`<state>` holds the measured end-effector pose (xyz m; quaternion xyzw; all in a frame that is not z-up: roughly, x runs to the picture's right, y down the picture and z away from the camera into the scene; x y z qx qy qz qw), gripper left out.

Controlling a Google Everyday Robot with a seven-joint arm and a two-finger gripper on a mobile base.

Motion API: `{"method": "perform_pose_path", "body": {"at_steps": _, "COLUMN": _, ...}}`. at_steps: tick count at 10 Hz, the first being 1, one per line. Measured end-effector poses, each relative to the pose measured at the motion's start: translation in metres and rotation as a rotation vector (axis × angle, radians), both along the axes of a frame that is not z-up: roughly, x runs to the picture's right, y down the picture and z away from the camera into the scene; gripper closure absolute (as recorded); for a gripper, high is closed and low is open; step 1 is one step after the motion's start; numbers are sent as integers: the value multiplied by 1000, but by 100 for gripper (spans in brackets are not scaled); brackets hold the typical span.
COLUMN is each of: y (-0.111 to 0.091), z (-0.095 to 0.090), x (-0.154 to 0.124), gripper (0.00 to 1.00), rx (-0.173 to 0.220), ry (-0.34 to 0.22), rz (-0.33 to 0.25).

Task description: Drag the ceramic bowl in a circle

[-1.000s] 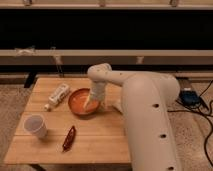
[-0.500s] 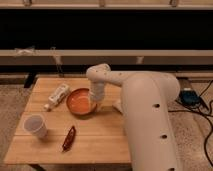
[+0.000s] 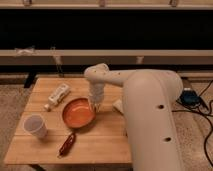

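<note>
The ceramic bowl [image 3: 77, 113], shallow, glossy orange with a darker rim, sits near the middle of the wooden table [image 3: 105, 137]. My gripper [image 3: 95, 105] reaches down from the white arm onto the bowl's right rim and is shut on it. The arm's large white body fills the right side of the view and hides the table's right part.
A white bottle [image 3: 59, 94] lies at the back left of the table. A small white cup [image 3: 35, 125] stands at the front left. A dark red packet [image 3: 67, 144] lies in front of the bowl. Cables and a blue object [image 3: 190, 96] are on the floor at the right.
The gripper has closed on the bowl's right rim. The bowl appears shifted slightly toward the table's front left.
</note>
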<state>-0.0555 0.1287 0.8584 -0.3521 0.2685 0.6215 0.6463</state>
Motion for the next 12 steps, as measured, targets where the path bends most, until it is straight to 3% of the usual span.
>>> {"method": "perform_pose_path", "body": {"at_steps": 4, "y": -3, "z": -48, "x": 32, "gripper": 100, "rx": 5, "ry": 84, "rz": -4}}
{"method": "perform_pose_path", "body": {"at_steps": 7, "y": 1, "z": -71, "x": 70, "gripper": 100, "rx": 18, "ry": 191, "rz": 26}}
{"method": "perform_pose_path", "body": {"at_steps": 10, "y": -10, "z": -64, "x": 93, "gripper": 100, "rx": 45, "ry": 267, "rz": 57}}
{"method": "perform_pose_path", "body": {"at_steps": 12, "y": -20, "z": -45, "x": 107, "gripper": 100, "rx": 60, "ry": 304, "rz": 72}}
